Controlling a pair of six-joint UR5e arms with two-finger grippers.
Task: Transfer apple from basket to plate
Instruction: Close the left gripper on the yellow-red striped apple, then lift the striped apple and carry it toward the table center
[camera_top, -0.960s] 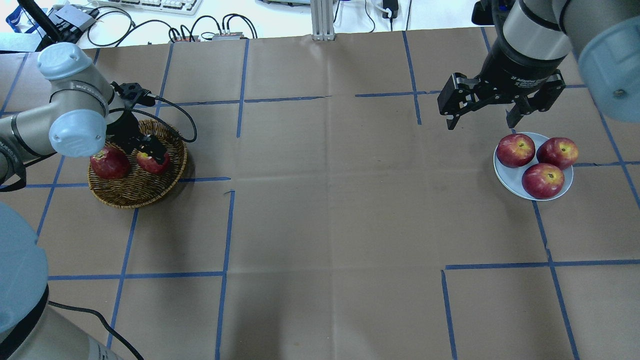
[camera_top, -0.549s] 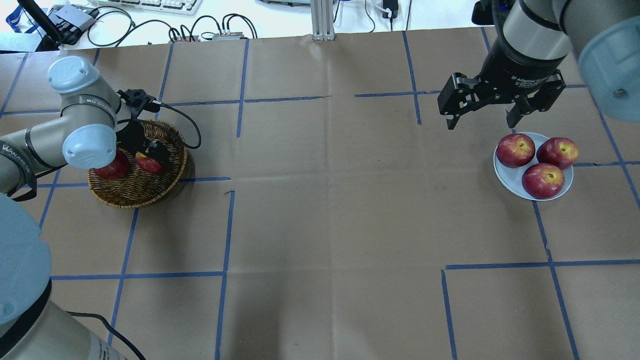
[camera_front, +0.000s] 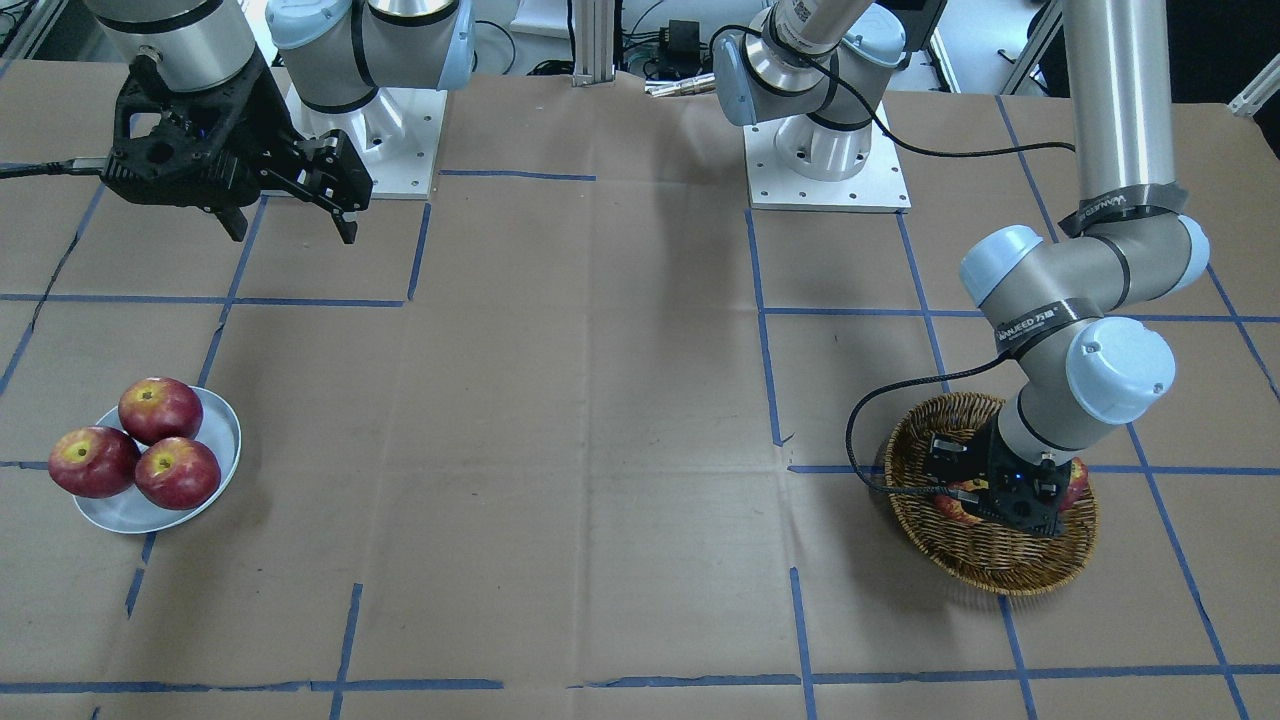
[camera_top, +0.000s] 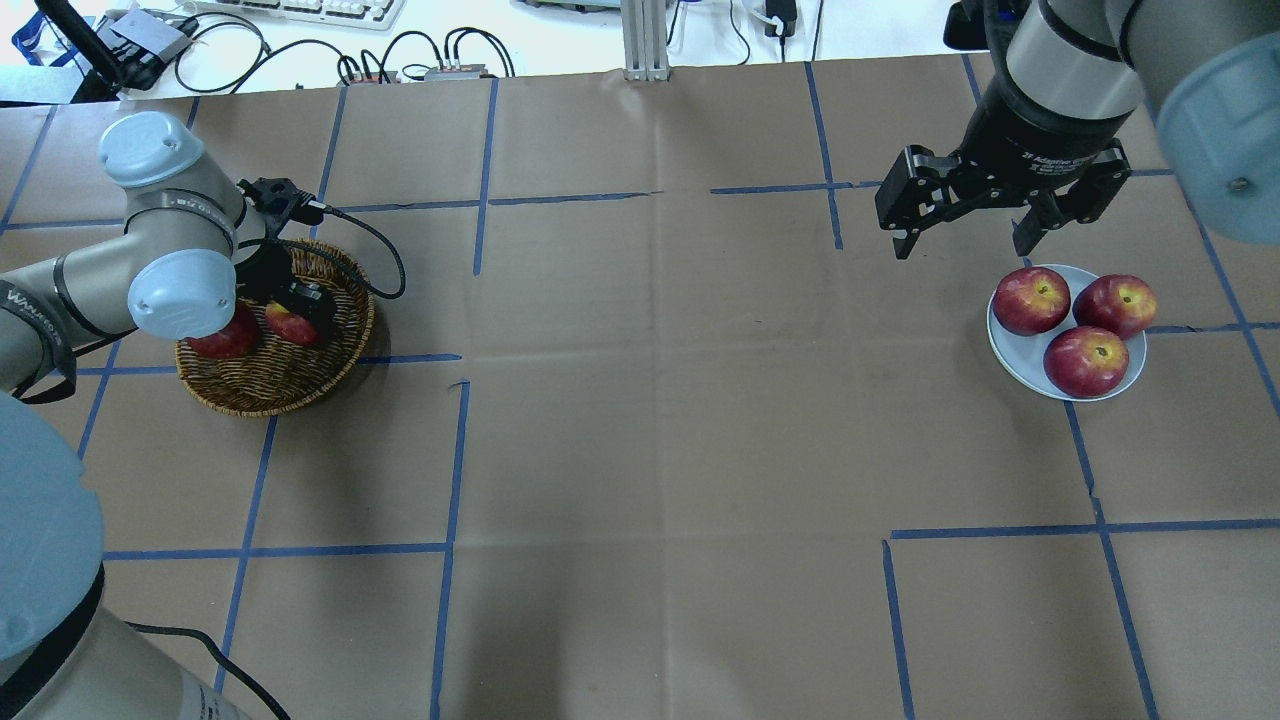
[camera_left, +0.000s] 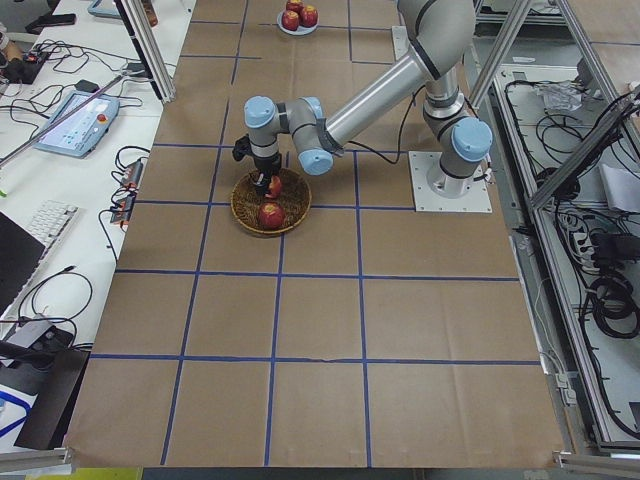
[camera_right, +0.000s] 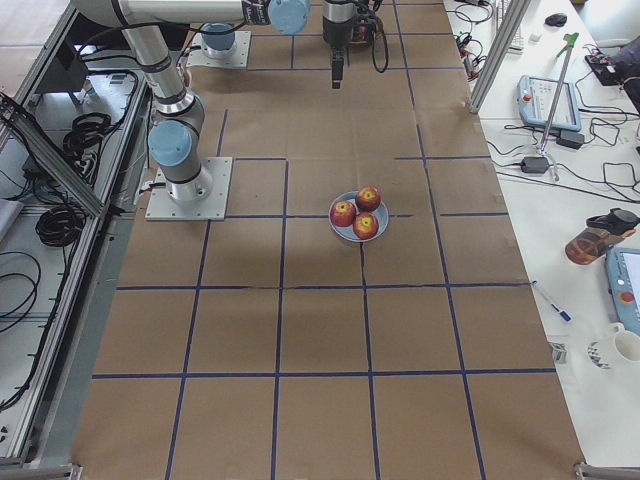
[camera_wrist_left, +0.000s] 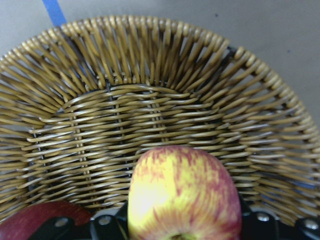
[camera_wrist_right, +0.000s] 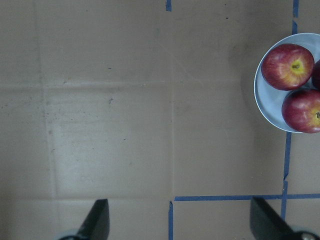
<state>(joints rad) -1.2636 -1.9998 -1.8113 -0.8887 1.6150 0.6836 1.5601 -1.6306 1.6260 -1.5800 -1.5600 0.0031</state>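
Note:
The streaked red-and-yellow apple (camera_wrist_left: 185, 195) lies in the brown wicker basket (camera_top: 280, 400) at the table's left. My left gripper (camera_top: 298, 308) is down inside the basket, its jaws against both sides of this apple, shut on it. The apple also shows in the overhead view (camera_top: 284, 324) and in the front view (camera_front: 955, 514), partly hidden by the gripper. The pale grey-blue plate (camera_top: 1003, 345) sits at the far right. My right gripper (camera_top: 965, 245) is open and empty, hovering just behind the plate's left side.
A dark red apple (camera_top: 225, 342) lies in the basket beside the streaked one, partly under my left wrist. Three dark red apples (camera_top: 1085, 360) fill most of the plate. A black cable (camera_top: 385, 260) loops off the left wrist over the basket's rim.
My left arm has closed its gripper on the streaked apple. It hardly moved in the last half second. The right arm has not moved.

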